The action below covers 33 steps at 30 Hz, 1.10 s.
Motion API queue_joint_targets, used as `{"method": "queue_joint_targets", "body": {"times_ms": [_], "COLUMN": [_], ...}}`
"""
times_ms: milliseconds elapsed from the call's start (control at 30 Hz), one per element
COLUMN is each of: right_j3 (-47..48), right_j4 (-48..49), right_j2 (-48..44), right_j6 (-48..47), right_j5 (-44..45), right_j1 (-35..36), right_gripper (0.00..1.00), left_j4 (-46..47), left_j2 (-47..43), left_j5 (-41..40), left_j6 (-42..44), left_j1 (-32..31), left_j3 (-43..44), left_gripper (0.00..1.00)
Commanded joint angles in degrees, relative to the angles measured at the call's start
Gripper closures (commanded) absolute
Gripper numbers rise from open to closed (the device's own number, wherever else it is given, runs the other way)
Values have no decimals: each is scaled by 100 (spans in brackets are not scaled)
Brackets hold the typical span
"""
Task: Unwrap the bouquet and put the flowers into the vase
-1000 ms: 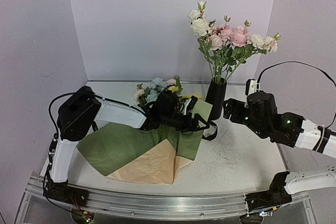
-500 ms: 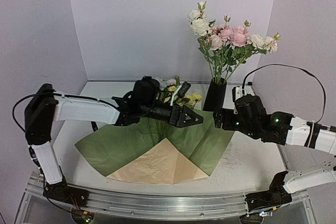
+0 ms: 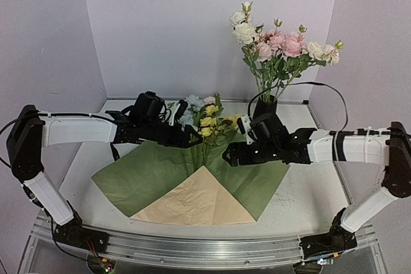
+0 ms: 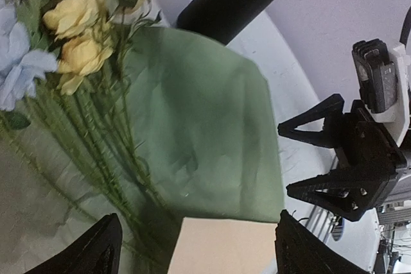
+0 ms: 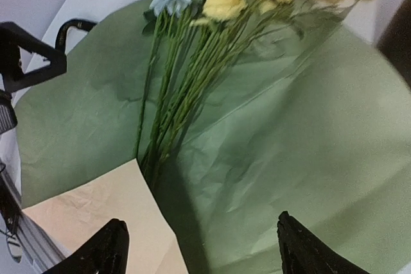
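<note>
The bouquet's paper [image 3: 160, 171] lies spread open, green side up, with a tan flap [image 3: 199, 203] folded over at the front. The flowers [image 3: 207, 123] rest on it, yellow and pale blue blooms toward the back, stems [image 5: 173, 101] running down to the flap. My left gripper [image 3: 192, 140] hovers open just left of the stems. My right gripper [image 3: 227, 157] hovers open just right of them. Nothing sits between either pair of fingers [image 4: 96, 248] [image 5: 106, 248]. The black vase [image 3: 264, 104] stands behind the right wrist, partly hidden.
A tall bunch of cream and pink roses [image 3: 276, 43] rises from the vase. Lilac walls close in the back and both sides. The table's metal rail [image 3: 192, 248] runs along the near edge.
The paper's right side has been spread out flat. My left gripper has drawn back to the left of the stems. My right arm has reached in over the green sheet.
</note>
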Motion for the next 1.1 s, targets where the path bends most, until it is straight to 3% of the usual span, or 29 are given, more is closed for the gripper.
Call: {"method": "queue_joint_targets", "body": {"times_ms": [0, 67, 167, 233, 433, 700, 800, 1067], "right_j3": [360, 500, 489, 426, 441, 386, 242, -102], "right_j4": [542, 654, 866, 931, 884, 855, 1035, 1746], "right_j2": [839, 1168, 1415, 1465, 1784, 2116, 1983, 1430], "right_j6": [23, 92, 200, 225, 170, 35, -110, -391], "right_j5": [-1419, -1606, -1551, -1349, -1084, -1609, -2058, -4426], "right_j1": [-2, -1, -3, -4, 0, 1, 12, 124], "right_gripper": [31, 48, 85, 96, 99, 100, 100, 100], "left_j4": [-640, -682, -756, -809, -926, -946, -952, -1013], "left_j2": [-51, -63, -132, -177, -174, -202, -171, -250], "left_j5": [-796, -956, -1243, -1445, -1723, -1992, -2014, -2012], "left_j6": [333, 329, 370, 419, 548, 614, 640, 667], "left_j1": [-34, -32, -24, -29, -26, -34, -28, -27], "left_j3": [41, 8, -19, -28, -55, -43, -38, 20], "left_gripper": [17, 18, 18, 18, 18, 17, 17, 17]}}
